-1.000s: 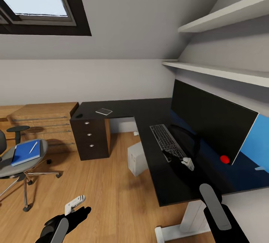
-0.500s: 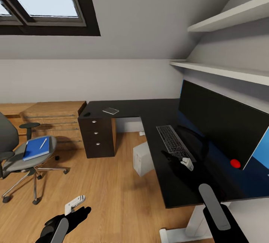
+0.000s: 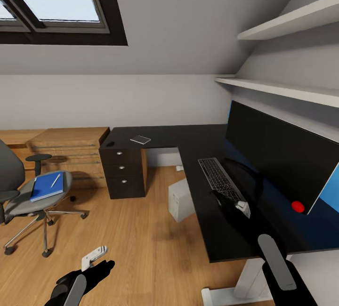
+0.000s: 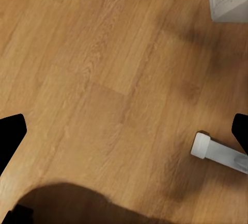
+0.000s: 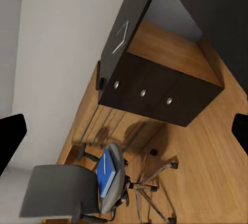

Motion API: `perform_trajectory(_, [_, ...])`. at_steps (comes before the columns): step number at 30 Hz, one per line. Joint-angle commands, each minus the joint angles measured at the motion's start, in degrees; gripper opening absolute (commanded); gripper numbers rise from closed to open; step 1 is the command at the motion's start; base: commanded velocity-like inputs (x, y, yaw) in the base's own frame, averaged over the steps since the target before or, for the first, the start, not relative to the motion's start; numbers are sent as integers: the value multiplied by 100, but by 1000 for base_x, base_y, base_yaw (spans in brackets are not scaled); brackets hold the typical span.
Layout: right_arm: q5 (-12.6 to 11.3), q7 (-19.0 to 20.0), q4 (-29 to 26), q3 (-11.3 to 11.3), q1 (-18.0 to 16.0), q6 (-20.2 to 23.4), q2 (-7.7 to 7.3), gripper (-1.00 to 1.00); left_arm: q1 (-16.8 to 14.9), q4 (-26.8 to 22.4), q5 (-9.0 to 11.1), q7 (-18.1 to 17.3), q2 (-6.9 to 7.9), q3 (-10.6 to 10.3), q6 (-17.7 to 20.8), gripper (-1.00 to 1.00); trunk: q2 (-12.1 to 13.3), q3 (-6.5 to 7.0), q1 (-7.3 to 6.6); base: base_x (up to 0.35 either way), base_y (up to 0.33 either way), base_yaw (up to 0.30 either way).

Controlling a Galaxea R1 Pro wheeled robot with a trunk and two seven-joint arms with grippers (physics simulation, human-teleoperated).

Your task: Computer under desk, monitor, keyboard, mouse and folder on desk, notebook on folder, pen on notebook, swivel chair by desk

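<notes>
Folder (image 3: 47, 186) on swivel chair (image 3: 28, 197) | desk (image 3: 188, 141) beyond | both end effectors spread

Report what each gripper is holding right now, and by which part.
Nothing is held. The left gripper hangs open over the floor, and the right gripper is open above the desk, with nothing between its fingers.

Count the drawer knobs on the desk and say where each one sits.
3 silver knobs, in one column on the drawer unit under the desk's far-left end: top, middle, bottom. Others could be hidden on unseen faces.
</notes>
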Motion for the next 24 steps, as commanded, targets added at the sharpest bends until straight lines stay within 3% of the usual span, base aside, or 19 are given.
perform_trajectory(1, [-10, 72, 6, -19, -2, 33, 1, 100, -3, -8, 61, 46, -1, 1, 23, 100, -4, -7, 0, 0, 0, 0])
perform_trajectory(6, [2, 637, 31, -47, 17, 26, 4, 100, -3, -8, 67, 38, -1, 6, 24, 100, -4, -7, 0, 0, 6, 0])
perform_trajectory(16, [53, 804, 30, -33, 21, 6, 16, 100, -3, -8, 66, 28, -1, 6, 18, 100, -4, -7, 0, 0, 216, 161])
perform_trajectory(24, [672, 804, 22, 13, 21, -19, 61, 100, -3, -8, 58, 33, -1, -1, 20, 100, -4, -11, 0, 0, 297, 272])
